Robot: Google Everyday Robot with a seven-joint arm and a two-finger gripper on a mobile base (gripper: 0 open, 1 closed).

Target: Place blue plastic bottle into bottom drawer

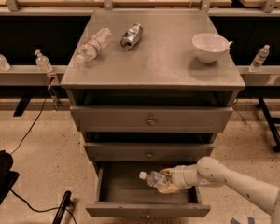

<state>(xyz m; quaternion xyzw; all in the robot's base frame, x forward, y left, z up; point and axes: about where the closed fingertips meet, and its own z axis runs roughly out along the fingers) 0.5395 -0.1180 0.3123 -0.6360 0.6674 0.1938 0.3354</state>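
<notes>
The gripper [164, 181] is reaching in from the right, low down at the open bottom drawer [122, 186]. Its fingers [168, 189] are clamping the blue plastic bottle [154, 178] between them, one above and one below the bottle's body. The bottle is lying almost on its side, with its white cap pointing left and a touch upward. It is sitting within the drawer's opening, toward the right half of the tray. Whether it is touching the drawer floor, the view is not telling. The white arm [233, 183] is stretching away toward the lower right corner.

The bottom drawer is standing pulled well out, its flat front [148, 210] facing the camera. The middle drawer [149, 151] and the top drawer [151, 120] are sitting above it, both pushed in further.

Up on the tabletop [158, 66], a clear bottle [93, 45] with a red-banded label is lying on its side at the left. A crushed can [131, 35] is resting just beside it, toward the middle. A white bowl [210, 46] is sitting upright, well apart from them on the right.
</notes>
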